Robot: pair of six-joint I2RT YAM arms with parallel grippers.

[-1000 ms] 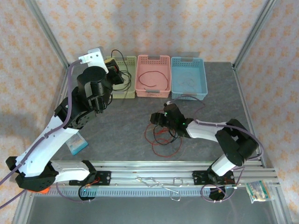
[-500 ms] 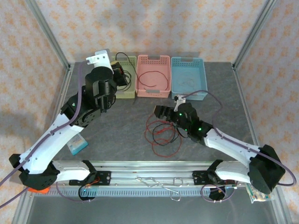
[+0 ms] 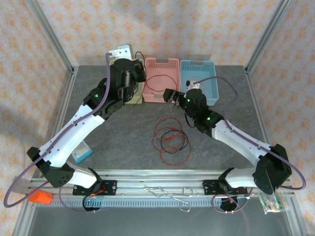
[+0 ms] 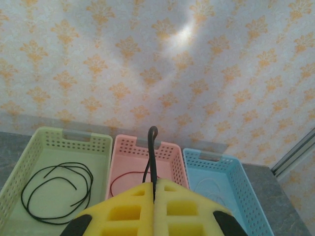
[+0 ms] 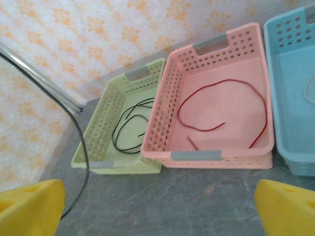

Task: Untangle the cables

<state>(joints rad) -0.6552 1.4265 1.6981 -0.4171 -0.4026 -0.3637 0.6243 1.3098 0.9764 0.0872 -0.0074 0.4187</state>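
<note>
My left gripper [image 4: 154,188] is shut on a thin black cable [image 4: 153,147] that sticks up between its yellow pads. It hovers at the back by the green and pink baskets [image 3: 137,78]. A loose tangle of red and black cables [image 3: 171,141] lies on the grey table in the middle. My right gripper [image 5: 157,216] stands wide open with nothing between its fingers, just in front of the pink basket [image 3: 169,95]. A black cable [image 5: 129,123] lies in the green basket, a red one [image 5: 221,105] in the pink basket, and a pale one [image 4: 212,187] in the blue basket.
Three baskets line the back edge: green [image 5: 98,132], pink [image 3: 161,61], blue [image 3: 199,64]. A blue card [image 3: 81,153] lies at the left. An orange object [image 3: 39,196] sits at the front left corner and a small packet [image 3: 271,200] at the front right. Metal frame posts flank the table.
My left arm swung right and back with the black cable, from over the green basket toward the pink one. My right gripper left the tangle, moved toward the pink basket and opened wide.
</note>
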